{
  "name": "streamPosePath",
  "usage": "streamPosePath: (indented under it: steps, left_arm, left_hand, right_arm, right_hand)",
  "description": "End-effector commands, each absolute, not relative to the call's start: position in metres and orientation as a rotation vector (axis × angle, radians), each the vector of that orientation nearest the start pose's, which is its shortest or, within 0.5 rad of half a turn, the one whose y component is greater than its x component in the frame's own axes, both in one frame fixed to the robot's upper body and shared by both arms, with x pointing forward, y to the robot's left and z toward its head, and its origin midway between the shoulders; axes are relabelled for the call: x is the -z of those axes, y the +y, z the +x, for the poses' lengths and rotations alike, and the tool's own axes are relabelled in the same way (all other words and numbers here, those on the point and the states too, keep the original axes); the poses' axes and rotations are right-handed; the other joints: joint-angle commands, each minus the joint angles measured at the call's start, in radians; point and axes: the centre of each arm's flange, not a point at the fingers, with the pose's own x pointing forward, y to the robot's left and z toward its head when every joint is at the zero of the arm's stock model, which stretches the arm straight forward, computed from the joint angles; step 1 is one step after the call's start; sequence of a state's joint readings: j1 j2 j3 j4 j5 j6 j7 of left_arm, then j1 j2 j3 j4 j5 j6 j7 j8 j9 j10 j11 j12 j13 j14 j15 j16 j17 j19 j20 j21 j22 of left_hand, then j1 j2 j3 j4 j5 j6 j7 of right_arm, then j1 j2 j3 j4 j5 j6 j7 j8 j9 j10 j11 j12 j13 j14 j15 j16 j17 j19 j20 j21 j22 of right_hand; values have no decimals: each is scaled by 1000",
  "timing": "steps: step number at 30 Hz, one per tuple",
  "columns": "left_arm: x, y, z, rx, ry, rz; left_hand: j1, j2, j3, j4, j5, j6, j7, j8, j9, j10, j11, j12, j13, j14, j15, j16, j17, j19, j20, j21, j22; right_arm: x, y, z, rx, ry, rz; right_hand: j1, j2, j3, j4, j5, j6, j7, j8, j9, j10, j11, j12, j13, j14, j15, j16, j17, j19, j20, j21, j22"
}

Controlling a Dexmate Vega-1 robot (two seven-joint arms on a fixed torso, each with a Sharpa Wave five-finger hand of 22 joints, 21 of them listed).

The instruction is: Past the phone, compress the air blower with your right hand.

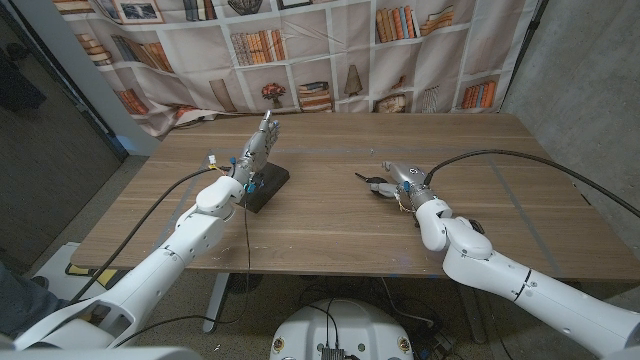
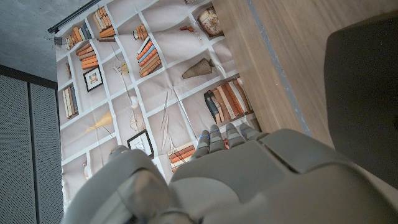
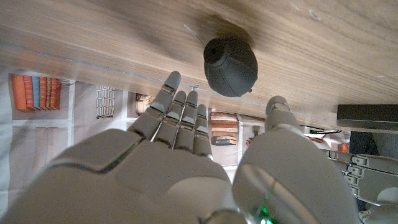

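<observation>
Lying on grained wood, rounded matte-black air blower near right robot hand.

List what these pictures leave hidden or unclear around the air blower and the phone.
- Air blower: in the head view the right hand covers part of it; contact cannot be told.
- Phone: in the head view the left hand hides part of it.
- Phone in the right wrist view: cut off by the picture's edge.

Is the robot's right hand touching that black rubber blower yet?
Apart. In the right wrist view, the right hand has its fingers spread, with bare wood showing between the fingertips and the air blower.
</observation>
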State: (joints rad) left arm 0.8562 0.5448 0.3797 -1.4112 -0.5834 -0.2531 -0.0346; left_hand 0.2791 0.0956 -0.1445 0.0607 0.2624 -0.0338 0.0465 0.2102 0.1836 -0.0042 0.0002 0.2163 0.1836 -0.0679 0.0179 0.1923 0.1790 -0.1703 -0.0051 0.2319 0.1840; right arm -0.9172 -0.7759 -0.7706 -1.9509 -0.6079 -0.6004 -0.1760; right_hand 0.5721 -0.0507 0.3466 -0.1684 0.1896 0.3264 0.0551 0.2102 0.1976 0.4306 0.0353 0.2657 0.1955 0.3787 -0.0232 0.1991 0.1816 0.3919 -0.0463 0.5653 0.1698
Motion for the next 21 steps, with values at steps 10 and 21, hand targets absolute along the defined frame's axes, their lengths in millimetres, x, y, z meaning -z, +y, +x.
streamPosePath:
  steps: [10, 21]
  left_arm:
    - [13, 267, 638, 270, -614, 44]
    - [13, 271, 638, 256, -619, 37]
  left_hand:
    - [8, 5, -9, 4, -5, 3, 6, -1, 4, 6, 0, -2, 5, 5, 3, -2, 5, -7, 4, -7, 3]
    - [8, 7, -10, 5, -6, 5, 5, -2, 4, 8, -1, -2, 5, 6, 3, -2, 5, -7, 5, -8, 3]
  right_arm:
    - [90, -180, 572, 144, -487, -1400]
    - [95, -178, 576, 160, -493, -1406]
  right_hand:
    - [44, 9, 21, -2, 8, 6, -10, -1, 6, 4, -20, -6, 0, 17, -16, 2, 3, 16, -51, -4, 6]
    - [81, -1, 27, 7, 9, 68, -34, 17, 6, 82, -48, 12, -3, 113, -68, 23, 3, 100, -76, 9, 9]
